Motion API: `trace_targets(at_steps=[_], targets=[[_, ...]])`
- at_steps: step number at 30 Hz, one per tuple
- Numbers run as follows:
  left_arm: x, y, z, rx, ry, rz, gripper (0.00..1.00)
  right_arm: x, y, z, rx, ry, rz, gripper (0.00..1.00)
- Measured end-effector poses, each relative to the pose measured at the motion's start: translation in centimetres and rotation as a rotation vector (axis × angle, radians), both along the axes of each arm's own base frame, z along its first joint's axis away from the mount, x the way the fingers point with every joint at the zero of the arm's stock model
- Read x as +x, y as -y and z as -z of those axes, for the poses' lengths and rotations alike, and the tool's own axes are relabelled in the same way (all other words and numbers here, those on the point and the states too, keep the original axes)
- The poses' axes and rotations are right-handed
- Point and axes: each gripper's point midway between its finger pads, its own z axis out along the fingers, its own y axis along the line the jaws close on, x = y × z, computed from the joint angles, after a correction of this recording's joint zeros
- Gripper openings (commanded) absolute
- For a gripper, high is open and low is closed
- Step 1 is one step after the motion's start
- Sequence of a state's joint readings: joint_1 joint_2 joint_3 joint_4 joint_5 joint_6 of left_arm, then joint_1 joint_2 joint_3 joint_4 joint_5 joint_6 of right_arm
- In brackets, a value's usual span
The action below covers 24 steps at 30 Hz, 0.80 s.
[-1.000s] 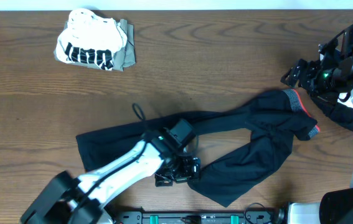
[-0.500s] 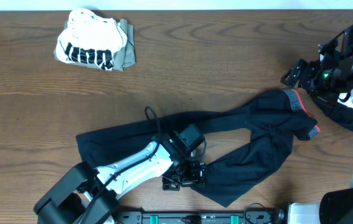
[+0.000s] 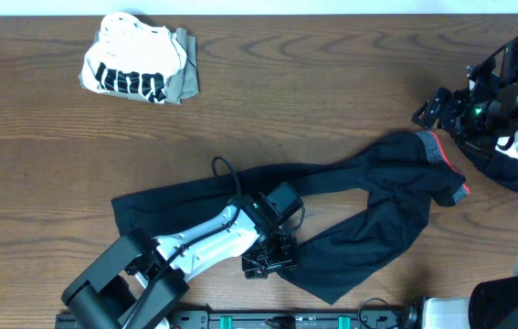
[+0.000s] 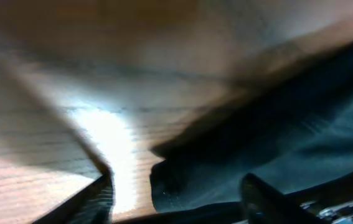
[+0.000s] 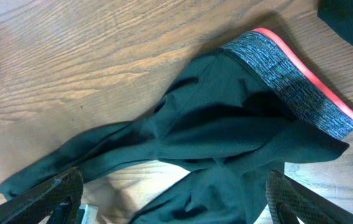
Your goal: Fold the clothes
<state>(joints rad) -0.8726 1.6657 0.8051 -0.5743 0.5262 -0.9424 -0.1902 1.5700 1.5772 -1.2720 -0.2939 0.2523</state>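
Left pincer (image 3: 266,261) straddles an edge of the black trousers (image 3: 377,215).

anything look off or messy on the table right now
The black trousers lie unfolded and rumpled, their legs splayed apart in a V, with the grey waistband bunched and twisted at the right end. The white and olive pile at the far left sits compact. Nothing looks damaged or spilled.

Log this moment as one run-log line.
left gripper: open, at leg edge of black trousers | right gripper: open, raised near waistband | garment: unfolded on table
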Motion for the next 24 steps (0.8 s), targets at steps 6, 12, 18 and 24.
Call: trace_targets(at_steps=[6,12,18,24], targets=[[0.5,-0.2,0.5,0.025,0.022,-0.008,0.06,0.0,0.1,0.0,-0.003,-0.001,0.0,0.92],[0.7,-0.4,0.7,0.038,0.039,-0.005,0.06,-0.1,0.2,0.2,-0.013,-0.006,0.004,0.92],[-0.2,-2.5,0.4,0.144,-0.001,0.001,0.06,-0.3,0.3,0.8,-0.017,-0.022,0.005,0.92],[0.4,-7.5,-2.5,0.326,-0.001,-0.037,0.06,-0.3,0.4,0.8,-0.02,-0.021,0.006,0.92]])
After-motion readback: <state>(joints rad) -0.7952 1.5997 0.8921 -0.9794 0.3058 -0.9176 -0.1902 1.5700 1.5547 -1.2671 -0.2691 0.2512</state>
